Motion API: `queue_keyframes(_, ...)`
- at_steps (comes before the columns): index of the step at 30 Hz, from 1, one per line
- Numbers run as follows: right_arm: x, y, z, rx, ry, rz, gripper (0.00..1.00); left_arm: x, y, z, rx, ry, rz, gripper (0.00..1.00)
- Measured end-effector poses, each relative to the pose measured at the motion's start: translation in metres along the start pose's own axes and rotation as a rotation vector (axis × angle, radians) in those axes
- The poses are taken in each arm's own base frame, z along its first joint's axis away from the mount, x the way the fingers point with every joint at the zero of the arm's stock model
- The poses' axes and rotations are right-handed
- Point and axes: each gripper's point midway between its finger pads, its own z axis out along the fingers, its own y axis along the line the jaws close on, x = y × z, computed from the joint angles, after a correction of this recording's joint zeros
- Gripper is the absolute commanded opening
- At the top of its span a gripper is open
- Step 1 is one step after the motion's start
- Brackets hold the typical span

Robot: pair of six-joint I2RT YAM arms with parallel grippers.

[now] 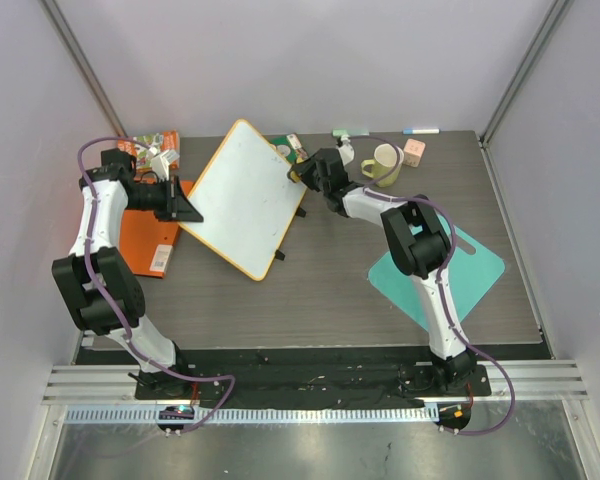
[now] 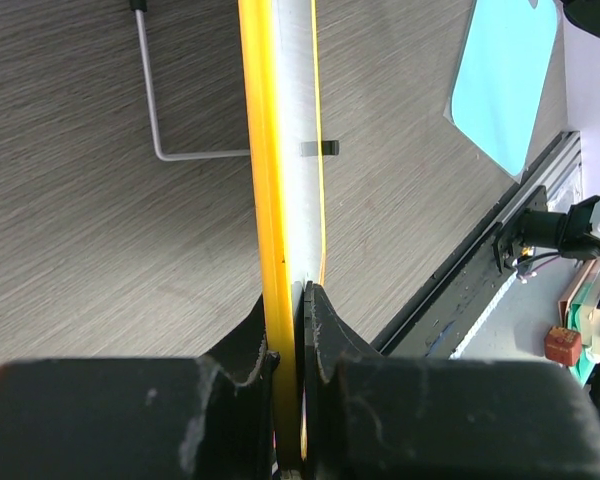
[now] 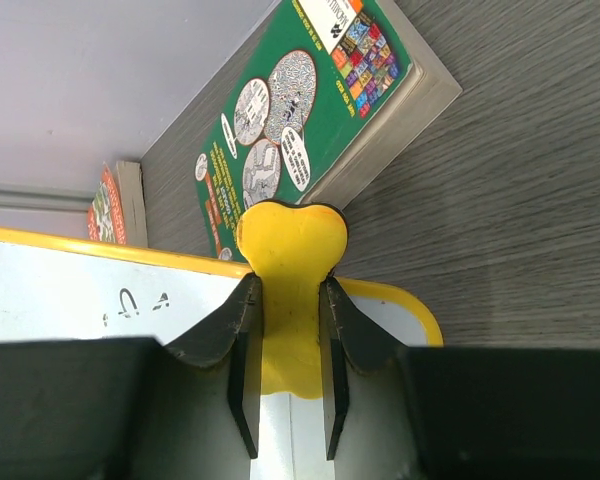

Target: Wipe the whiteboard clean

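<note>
The whiteboard (image 1: 242, 195), white with a thin orange frame, lies at an angle at the back middle of the table. My left gripper (image 1: 190, 212) is shut on its left edge, and the left wrist view shows the jaws (image 2: 288, 300) pinching the orange frame (image 2: 265, 150) edge-on. My right gripper (image 1: 302, 172) is at the board's far right corner, shut on a yellow eraser (image 3: 290, 240) that rests on the board's rim. Small dark handwriting (image 3: 130, 303) shows on the white surface (image 3: 70, 310) left of the eraser.
A green book (image 3: 310, 100) lies just beyond the corner. A yellow-green mug (image 1: 385, 163) and a pink cube (image 1: 413, 151) stand back right. A teal cutting board (image 1: 470, 265) lies right, an orange folder (image 1: 145, 240) left. A bent wire stand (image 2: 155, 100) is under the board.
</note>
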Motion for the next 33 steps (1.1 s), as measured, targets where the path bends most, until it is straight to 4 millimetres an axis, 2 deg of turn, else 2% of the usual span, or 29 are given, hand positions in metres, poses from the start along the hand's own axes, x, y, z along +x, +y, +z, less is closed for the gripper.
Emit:
queue_keyframes(6, -0.002, 0.012, 0.000, -0.025, -0.010, 0.003, 0.01, 0.001, -0.002, -0.002, -0.004, 0.000, 0.010, 0.00)
queue_keyframes(16, -0.013, 0.098, 0.013, -0.216, -0.055, 0.016, 0.01, 0.002, -0.002, -0.001, -0.002, 0.000, 0.022, 0.00)
queue_keyframes(21, -0.018, 0.116, 0.016, -0.257, -0.070, 0.020, 0.01, 0.002, -0.002, -0.002, -0.002, 0.000, 0.032, 0.00)
queue_keyframes(26, -0.014, 0.108, 0.015, -0.254, -0.071, 0.019, 0.01, 0.002, -0.002, -0.001, -0.002, 0.001, 0.032, 0.00)
queue_keyframes(33, 0.012, 0.049, -0.014, -0.141, -0.020, -0.016, 0.01, 0.003, -0.002, -0.002, -0.002, 0.001, 0.035, 0.00)
